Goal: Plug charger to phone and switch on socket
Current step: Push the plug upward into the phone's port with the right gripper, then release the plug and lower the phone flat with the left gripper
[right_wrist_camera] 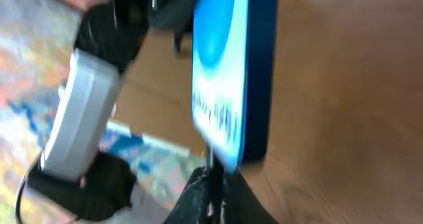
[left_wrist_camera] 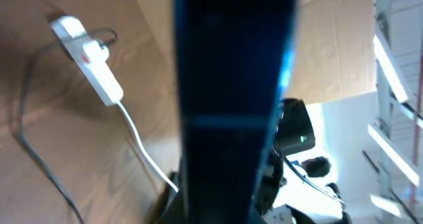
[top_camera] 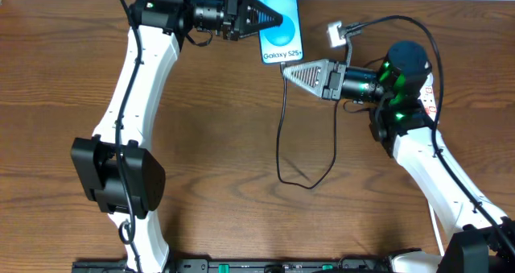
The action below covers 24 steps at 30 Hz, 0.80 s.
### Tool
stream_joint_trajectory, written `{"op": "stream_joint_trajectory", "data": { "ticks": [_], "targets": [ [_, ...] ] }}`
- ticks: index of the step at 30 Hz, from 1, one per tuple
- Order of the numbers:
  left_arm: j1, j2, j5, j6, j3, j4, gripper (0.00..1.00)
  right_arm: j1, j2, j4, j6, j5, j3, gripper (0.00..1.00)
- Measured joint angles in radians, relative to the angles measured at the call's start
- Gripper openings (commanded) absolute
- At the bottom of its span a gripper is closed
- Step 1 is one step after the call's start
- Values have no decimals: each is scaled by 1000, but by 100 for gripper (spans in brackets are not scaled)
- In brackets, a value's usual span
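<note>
phone point(top_camera: 280, 39) clamped in left jaws, right jaws level, pinching charger point(top_camera: 279, 144)

Dark wood surface point(top_camera: 225, 144), carrying leads and a power strip

The surface is brown plank wood with the grain running side to side, and most of it shows bare in the overhead view. A thin black cable point(top_camera: 279, 144) lies right of centre in a long narrow loop, its closed end toward the near edge and both strands running toward the far side. The right arm's small white wrist camera is held above the table near the far edge with black cable leading from it. The white strip point(left_wrist_camera: 92, 62) lies flat on the right, one red-marked switch showing, and its white cord point(left_wrist_camera: 135, 135) trails over the wood; from overhead it is largely hidden.
</note>
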State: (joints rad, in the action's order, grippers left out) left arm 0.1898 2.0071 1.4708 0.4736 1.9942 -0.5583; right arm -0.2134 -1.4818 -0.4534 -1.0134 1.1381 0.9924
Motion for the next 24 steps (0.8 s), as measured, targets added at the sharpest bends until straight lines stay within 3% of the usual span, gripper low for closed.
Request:
{"op": "stream_joint_trajectory", "data": {
  "ticks": [1, 2, 6, 16, 24],
  "targets": [
    [8, 0, 3, 0, 0, -2, 7, 4, 1, -5, -4, -15, 1, 44],
    [17, 0, 9, 1, 0, -5, 7, 10, 1, -6, -5, -28, 1, 63],
    [42, 0, 5, 0, 0, -6, 7, 20, 1, -3, -6, -60, 2, 99],
    [39, 0, -162, -10, -1, -95, 7, 22, 1, 59, -11, -59, 2, 99],
    [40, 3, -355, -151, -54, -351, 7, 69, 3, 537, 137, -151, 8, 99]
  ]
}}
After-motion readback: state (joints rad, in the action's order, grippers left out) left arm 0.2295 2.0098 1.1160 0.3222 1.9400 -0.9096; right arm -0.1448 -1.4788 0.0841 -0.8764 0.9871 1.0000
